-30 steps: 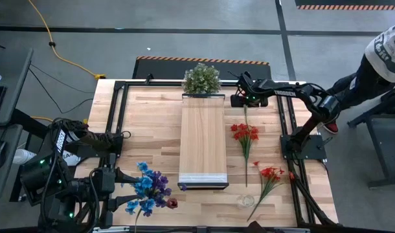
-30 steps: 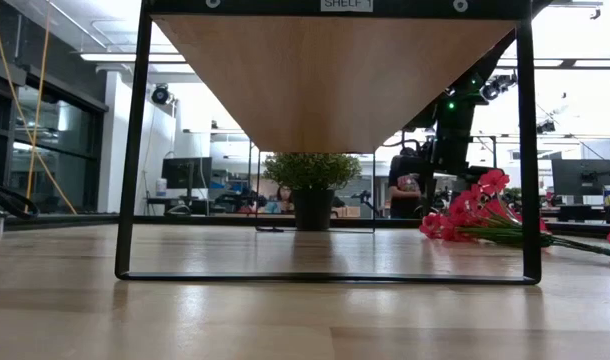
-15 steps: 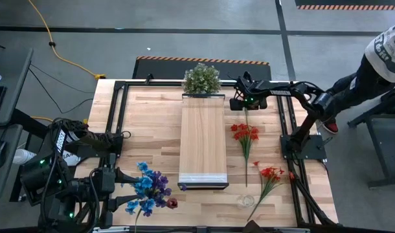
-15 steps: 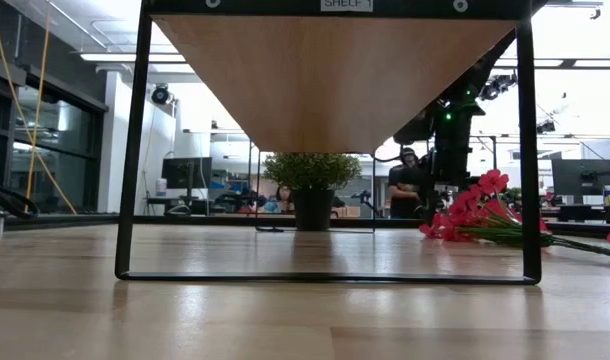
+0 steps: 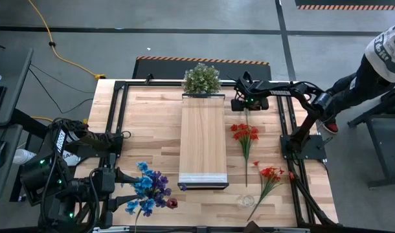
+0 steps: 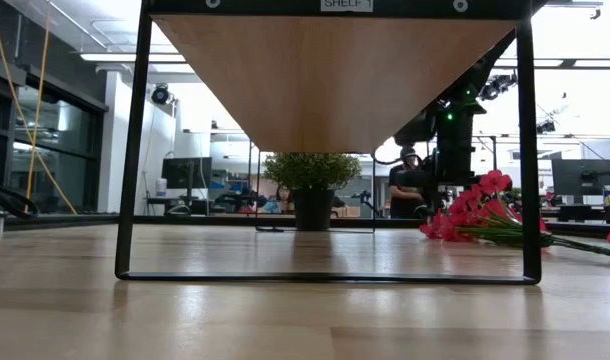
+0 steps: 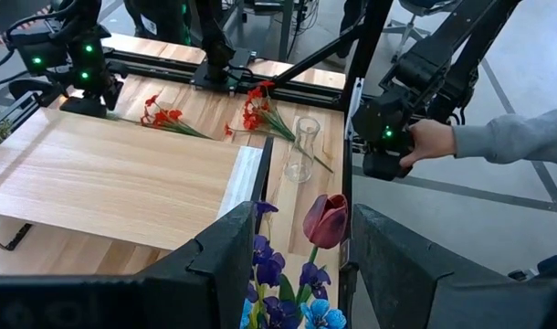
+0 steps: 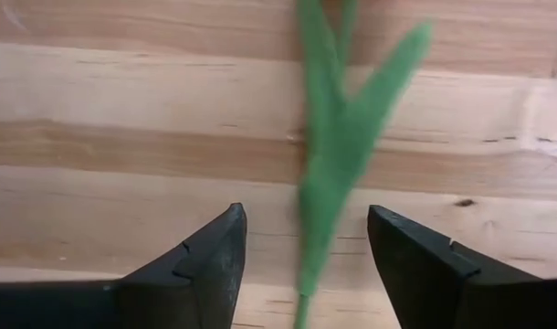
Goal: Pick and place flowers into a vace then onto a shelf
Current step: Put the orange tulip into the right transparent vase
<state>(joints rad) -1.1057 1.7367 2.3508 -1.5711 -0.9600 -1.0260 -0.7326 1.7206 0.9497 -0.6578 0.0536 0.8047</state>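
Shelf [image 5: 203,139] stands mid-table; plant [image 5: 201,78] behind it; flowers [image 5: 245,134] lie right, more flowers [image 5: 147,189] left.

Bare tabletop [image 5: 152,129] is left open at frame left-centre, between the black frame rail [image 5: 118,123] and the shelf [image 5: 202,139]. Right of the shelf, the strip is crowded by red flowers [image 5: 245,134], orange flowers [image 5: 270,173] and a clear vase [image 5: 247,201] at lower right.

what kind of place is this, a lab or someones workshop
Most likely a robotics lab in an open-plan office. The butcher-block table sits inside a black metal frame with arms mounted on it, the shelf carries a printed label, and desks with monitors fill the room behind.
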